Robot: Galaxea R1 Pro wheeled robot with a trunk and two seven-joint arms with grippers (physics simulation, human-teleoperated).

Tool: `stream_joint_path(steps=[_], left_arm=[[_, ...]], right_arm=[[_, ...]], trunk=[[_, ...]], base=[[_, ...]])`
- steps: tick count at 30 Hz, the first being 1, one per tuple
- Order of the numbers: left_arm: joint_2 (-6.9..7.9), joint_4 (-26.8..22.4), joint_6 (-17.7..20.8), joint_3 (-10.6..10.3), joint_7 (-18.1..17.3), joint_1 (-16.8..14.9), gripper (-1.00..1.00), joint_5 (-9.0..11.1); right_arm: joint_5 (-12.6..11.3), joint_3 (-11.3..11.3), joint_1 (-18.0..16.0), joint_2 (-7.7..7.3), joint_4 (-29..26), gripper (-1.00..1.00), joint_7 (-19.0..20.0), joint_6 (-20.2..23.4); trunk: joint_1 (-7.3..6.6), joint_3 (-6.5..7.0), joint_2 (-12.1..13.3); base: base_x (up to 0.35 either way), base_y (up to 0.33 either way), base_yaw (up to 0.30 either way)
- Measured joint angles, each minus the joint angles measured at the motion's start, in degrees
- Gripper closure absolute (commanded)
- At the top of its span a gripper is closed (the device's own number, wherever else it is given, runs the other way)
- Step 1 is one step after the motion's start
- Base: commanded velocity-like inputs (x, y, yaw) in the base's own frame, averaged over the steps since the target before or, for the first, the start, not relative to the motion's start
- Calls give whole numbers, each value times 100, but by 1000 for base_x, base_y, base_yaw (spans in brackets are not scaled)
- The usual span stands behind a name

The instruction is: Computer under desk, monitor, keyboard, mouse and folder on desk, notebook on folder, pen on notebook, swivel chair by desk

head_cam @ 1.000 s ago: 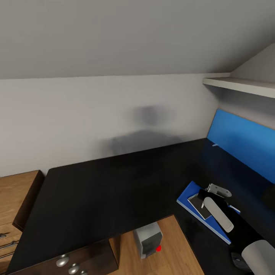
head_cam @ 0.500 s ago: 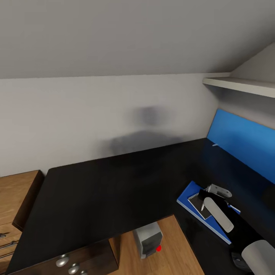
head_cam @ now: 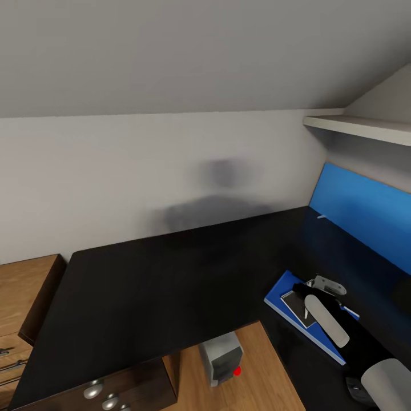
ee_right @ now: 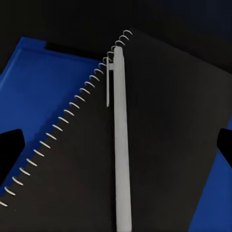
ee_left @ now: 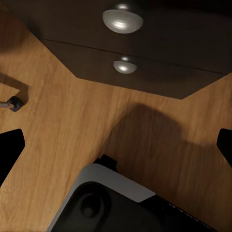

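Observation:
The blue folder lies on the glossy black desk near its right front. A dark spiral-bound notebook rests on the folder, and the thin white pen lies along the notebook beside the coil. My right gripper hovers open just above them, its fingertips wide apart and clear of the pen; the head view shows it over the notebook. The light-grey computer stands on the floor under the desk edge. The black mouse sits by my right forearm. My left gripper is open above the wooden floor.
A bright blue panel lines the right wall under a white shelf. Black drawers with silver knobs hang under the desk's left part, also seen by the left wrist. A wooden chest stands at left.
My right hand has edged slightly over the notebook, and the pen shows a little lower on it. Nothing else has moved.

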Motion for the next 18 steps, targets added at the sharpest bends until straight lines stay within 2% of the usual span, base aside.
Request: stream_joint_path(steps=[1,5,7,8,11,12,13,14,15,18], left_arm=[[0,0,-2,1,1,0,-100,-1],[2,0,-8,4,1,0,-100,-10],[6,6,-9,5,-4,0,-100,-12],[5,6,-9,5,-4,0,-100,-12],[7,14,-9,5,-5,0,-100,-13],[7,34,-9,5,-5,0,-100,-11],[8,85,-9,5,-6,0,-100,-13],[8,100,-9,5,-6,0,-100,-15],[7,138,-9,5,0,-1,-100,-22],[2,158,-9,5,8,0,-100,-22]], right_arm=[[1,2,0,0,-4,-100,0,-1],[32,33,16,0,-654,-100,-57,-11],[196,58,160,4,-1380,-100,-309,8],[224,72,195,10,-1485,-100,-376,12],[308,378,306,67,-1862,-100,-682,21],[317,571,320,94,-1945,-100,-729,16],[325,887,334,134,-2029,-100,-771,8],[334,1005,336,151,-2049,-100,-781,8],[333,1328,346,276,-2091,-100,-806,-5],[362,1565,348,518,-2127,-100,-839,-8]], trunk=[[0,0,0],[0,0,0],[0,0,0],[0,0,0],[0,0,0],[0,0,0],[0,0,0],[0,0,0],[0,-1,0],[0,0,0]], base=[[0,0,0],[0,0,0],[0,0,0],[0,0,0],[0,0,0],[0,0,0],[0,0,0],[0,0,0],[0,0,0],[0,0,0]])
